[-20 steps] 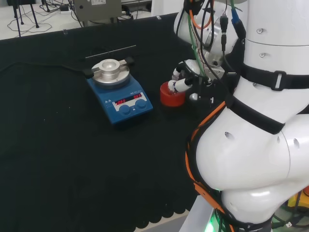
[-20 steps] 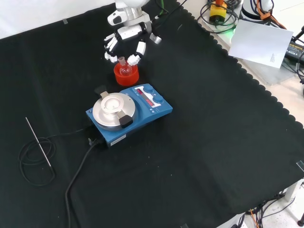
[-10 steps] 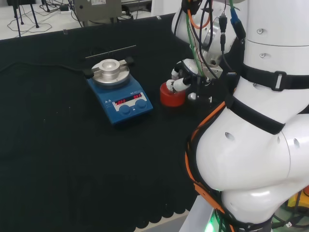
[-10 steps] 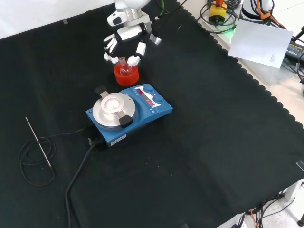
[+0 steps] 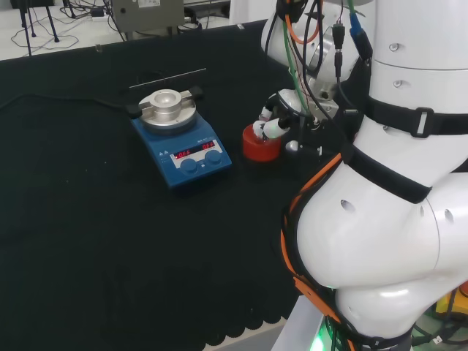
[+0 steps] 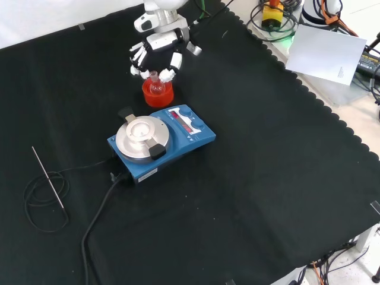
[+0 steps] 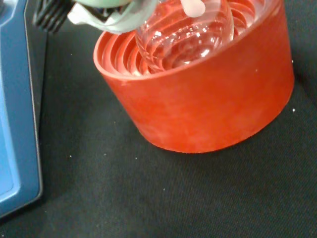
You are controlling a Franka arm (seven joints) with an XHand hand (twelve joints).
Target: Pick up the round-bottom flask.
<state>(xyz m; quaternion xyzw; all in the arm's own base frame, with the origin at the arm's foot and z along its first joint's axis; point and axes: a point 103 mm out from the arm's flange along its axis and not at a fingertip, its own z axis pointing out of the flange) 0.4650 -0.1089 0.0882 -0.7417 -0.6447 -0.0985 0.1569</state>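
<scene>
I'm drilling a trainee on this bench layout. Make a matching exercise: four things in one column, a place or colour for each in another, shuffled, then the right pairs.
1. round-bottom flask
2. stand
3. stirrer plate
4. thin rod

A. blue, with a round metal top
B. red and ribbed
C. clear glass, seated in the stand
D. lying at the front view's left, by a coiled cable

Pairs: 1-C, 2-B, 3-A, 4-D
</scene>
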